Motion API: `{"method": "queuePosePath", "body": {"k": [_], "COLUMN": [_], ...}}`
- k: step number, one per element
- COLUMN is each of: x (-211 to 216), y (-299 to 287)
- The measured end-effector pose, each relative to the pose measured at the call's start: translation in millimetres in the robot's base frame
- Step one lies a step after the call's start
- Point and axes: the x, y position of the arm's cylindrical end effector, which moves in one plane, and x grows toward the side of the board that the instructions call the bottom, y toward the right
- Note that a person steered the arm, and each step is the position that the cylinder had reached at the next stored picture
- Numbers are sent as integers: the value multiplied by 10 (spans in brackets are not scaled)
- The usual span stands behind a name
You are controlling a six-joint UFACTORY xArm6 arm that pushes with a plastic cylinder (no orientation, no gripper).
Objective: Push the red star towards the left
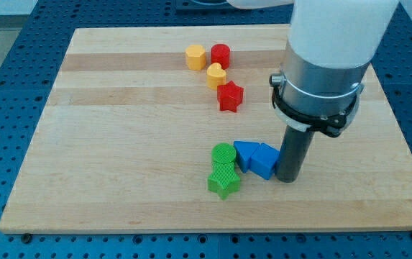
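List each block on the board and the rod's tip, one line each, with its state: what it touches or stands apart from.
red star: touching yellow heart, untouched by tip
yellow heart: between star and red cylinder
red cylinder: beside yellow hexagon
yellow hexagon: upright
green cylinder: against green star
green star: flat
blue blocks: two, touching
my tip: against blue blocks' right

Pale wooden board [119, 144], blue perforated table [4, 43] beneath — bright, even light

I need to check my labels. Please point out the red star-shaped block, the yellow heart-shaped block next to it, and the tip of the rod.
red star-shaped block [230, 96]: camera view, centre of its top face.
yellow heart-shaped block [216, 74]: camera view, middle of its top.
my tip [287, 178]: camera view, rod's very lower end.
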Motion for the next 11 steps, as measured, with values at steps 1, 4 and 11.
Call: {"method": "queuePosePath", "body": {"k": [1, 4, 11], "x": [0, 60, -1853], "y": [0, 0, -1061]}}
